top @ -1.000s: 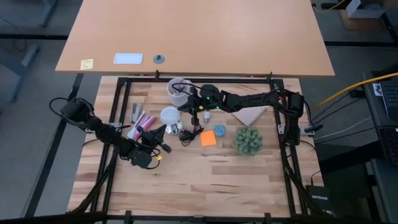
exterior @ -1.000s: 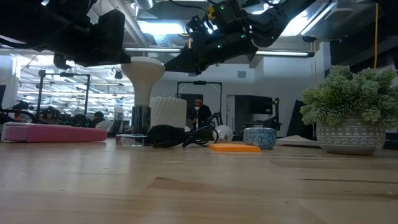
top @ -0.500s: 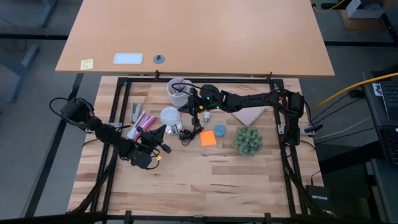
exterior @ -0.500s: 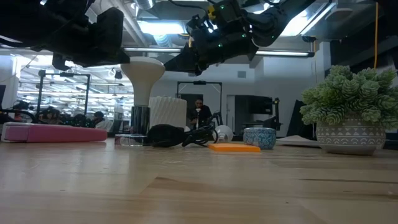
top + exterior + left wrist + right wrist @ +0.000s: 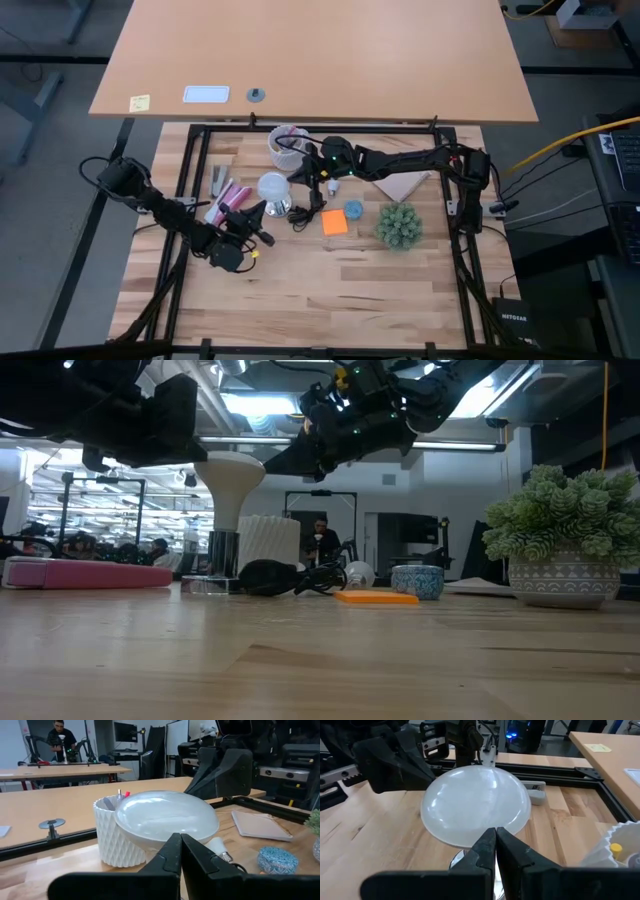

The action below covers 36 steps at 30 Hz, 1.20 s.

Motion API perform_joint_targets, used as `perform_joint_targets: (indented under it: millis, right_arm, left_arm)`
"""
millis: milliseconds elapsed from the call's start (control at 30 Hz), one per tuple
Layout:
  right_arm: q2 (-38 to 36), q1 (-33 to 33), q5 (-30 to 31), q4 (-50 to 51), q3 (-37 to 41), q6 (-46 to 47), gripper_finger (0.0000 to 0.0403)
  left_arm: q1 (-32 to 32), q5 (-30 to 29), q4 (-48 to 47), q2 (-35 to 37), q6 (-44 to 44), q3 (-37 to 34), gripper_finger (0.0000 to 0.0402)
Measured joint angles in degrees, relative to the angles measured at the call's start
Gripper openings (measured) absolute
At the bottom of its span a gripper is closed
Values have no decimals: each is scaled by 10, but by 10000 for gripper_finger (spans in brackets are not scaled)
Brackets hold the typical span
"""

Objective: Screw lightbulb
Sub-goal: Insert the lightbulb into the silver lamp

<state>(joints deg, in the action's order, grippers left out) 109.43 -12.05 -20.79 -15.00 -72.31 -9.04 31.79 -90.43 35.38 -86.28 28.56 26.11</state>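
Note:
The white lightbulb [image 5: 272, 186] stands upright, dome up; its narrow dark base [image 5: 225, 550] sticks into the shiny socket [image 5: 210, 585] on the table. My left gripper [image 5: 263, 210] is shut and points level at the dome [image 5: 165, 817] from the table's near left. My right gripper [image 5: 298, 175] is shut too and slants slightly down at the dome [image 5: 475, 802] from the far right. The two grippers flank the bulb. My left gripper's shut fingertips [image 5: 178, 840] come level at the dome's lower rim [image 5: 150, 836] on its near-left side; whether they touch it, I cannot tell. My right gripper's shut fingertips [image 5: 278, 463] reach the dome's widest edge [image 5: 262, 466] on its far-right side, slanting slightly down, and seem to rest against it. The bulb stays upright in the socket.
A ribbed white pen cup [image 5: 285, 143] stands just behind the bulb. A black cord [image 5: 305, 215], an orange sticky note [image 5: 334, 222], a small blue bowl [image 5: 354, 210] and a potted plant [image 5: 398, 225] lie to the right. A pink object [image 5: 225, 198] lies to the left.

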Motion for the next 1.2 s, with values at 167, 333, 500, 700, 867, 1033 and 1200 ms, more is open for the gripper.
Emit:
perform_joint_targets:
  millis: [167,333,500,700,867,1033,1200]
  right_arm:
    - [0,0,-8,1,0,9,19]
    - [0,0,-9,2,0,12,19]
    - [0,1,-14,8,0,13,19]
    - [2,4,-49,20,1,13,19]
    - [6,8,-81,25,3,17,19]
    - [4,16,-77,22,2,17,19]
    - [0,19,-77,36,2,17,19]
  left_arm:
    - [0,0,-2,0,-11,0,0]
    - [0,1,-2,0,-19,0,0]
    - [1,3,-2,0,-35,0,0]
    - [0,6,-2,0,-38,0,0]
    - [0,13,-1,0,-38,0,0]
    - [1,9,0,0,-32,0,0]
    - [15,6,6,0,-32,0,0]
